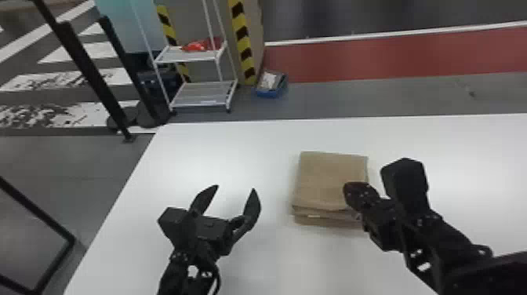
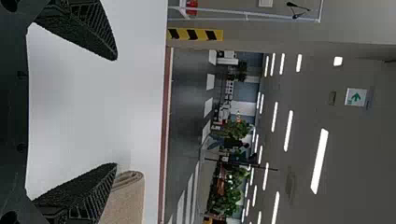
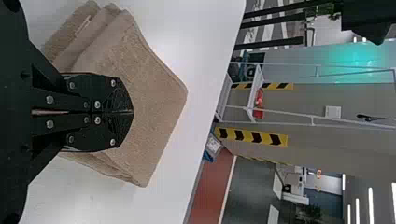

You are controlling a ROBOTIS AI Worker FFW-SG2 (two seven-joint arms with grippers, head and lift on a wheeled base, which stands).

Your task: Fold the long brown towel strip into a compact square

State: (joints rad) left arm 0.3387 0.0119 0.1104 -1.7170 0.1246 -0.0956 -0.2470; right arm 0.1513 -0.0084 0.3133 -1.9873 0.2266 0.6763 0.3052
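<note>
Seemed at the final flattening of the towel (image 1: 327, 178), right gripper (image 3: 132, 112) closed over it, left gripper (image 1: 235, 188) spread wide beside it, and next needed only backing away

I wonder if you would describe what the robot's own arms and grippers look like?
Both arms, the left and the right, are matte black with angular, blocky housings. The left gripper has two tapering black fingers with ribbed sides; the right gripper is also black, dotted with round silvery screw heads.
</note>
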